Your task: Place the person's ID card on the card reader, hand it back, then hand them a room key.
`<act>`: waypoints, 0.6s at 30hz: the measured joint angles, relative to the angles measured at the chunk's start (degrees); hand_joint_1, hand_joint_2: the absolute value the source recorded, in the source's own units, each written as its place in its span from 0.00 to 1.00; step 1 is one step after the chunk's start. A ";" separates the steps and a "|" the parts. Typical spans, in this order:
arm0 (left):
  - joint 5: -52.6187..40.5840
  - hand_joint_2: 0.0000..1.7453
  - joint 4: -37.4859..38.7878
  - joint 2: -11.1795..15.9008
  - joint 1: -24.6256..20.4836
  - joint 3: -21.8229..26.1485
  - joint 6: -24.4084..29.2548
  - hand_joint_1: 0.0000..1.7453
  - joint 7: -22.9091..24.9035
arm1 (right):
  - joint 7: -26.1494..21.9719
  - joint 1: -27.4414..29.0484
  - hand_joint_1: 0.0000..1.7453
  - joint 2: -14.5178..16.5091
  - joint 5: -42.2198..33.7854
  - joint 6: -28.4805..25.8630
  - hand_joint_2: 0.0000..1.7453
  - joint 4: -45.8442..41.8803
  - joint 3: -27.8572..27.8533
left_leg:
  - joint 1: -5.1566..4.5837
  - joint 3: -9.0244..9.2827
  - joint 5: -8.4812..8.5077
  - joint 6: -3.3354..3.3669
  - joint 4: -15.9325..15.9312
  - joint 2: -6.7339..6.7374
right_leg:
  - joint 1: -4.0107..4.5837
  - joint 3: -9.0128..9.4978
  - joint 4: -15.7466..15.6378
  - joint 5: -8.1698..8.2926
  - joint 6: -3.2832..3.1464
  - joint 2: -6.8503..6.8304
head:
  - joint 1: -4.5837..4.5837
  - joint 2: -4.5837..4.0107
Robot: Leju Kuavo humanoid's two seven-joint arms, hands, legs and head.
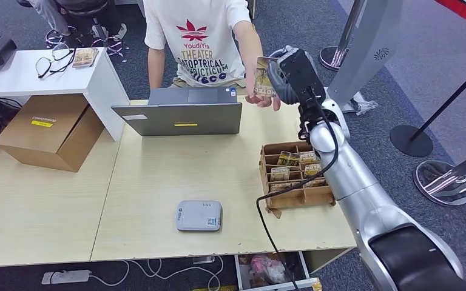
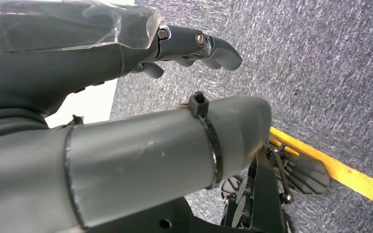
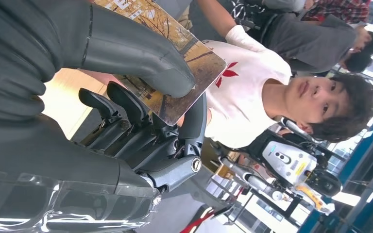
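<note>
My right hand (image 1: 292, 74) is raised beyond the table's far right edge and pinches a card (image 1: 264, 79) printed with yellow autumn trees. In the right wrist view the thumb (image 3: 126, 53) presses on the card (image 3: 194, 63) and the dark fingers (image 3: 126, 114) lie behind it. The person's hand (image 1: 262, 98), in a white T-shirt sleeve, reaches to the card's lower edge and seems to touch it. The grey-white card reader (image 1: 199, 215) lies bare on the near part of the table. My left hand (image 2: 194, 48) hangs over grey carpet, holding nothing, fingers apart from the thumb.
A wooden slotted box (image 1: 270, 182) with several similar cards stands on the table's right side, just under my right forearm. A grey laptop (image 1: 179, 115) sits at the far edge, facing the person. A cardboard box (image 1: 48, 130) and a white desk (image 1: 30, 76) are at the left.
</note>
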 joint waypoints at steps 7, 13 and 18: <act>1.28 0.00 0.01 -0.39 0.01 0.00 0.16 0.00 0.19 | 0.81 -3.91 0.99 3.17 0.61 0.95 1.00 6.41 0.15 | 0.01 0.00 0.01 -0.01 0.00 -0.01 | 0.01 0.00 0.01 0.00 0.00 -0.01 | 0.00 0.00; 1.74 0.00 0.00 -0.57 0.07 0.00 0.10 0.00 -0.15 | 0.43 -4.49 0.00 4.69 0.54 1.43 1.00 10.08 0.25 | 0.00 -0.01 0.00 0.00 0.00 -0.03 | 0.01 0.00 0.00 0.00 0.00 -0.01 | 0.00 0.00; 1.83 0.00 0.01 -0.63 0.09 0.00 -0.36 0.00 -0.24 | 0.25 -4.23 0.00 5.26 0.77 1.46 1.00 12.62 0.40 | 0.00 -0.01 0.00 0.00 0.00 -0.04 | 0.01 0.00 -0.01 0.00 0.00 -0.03 | 0.01 0.00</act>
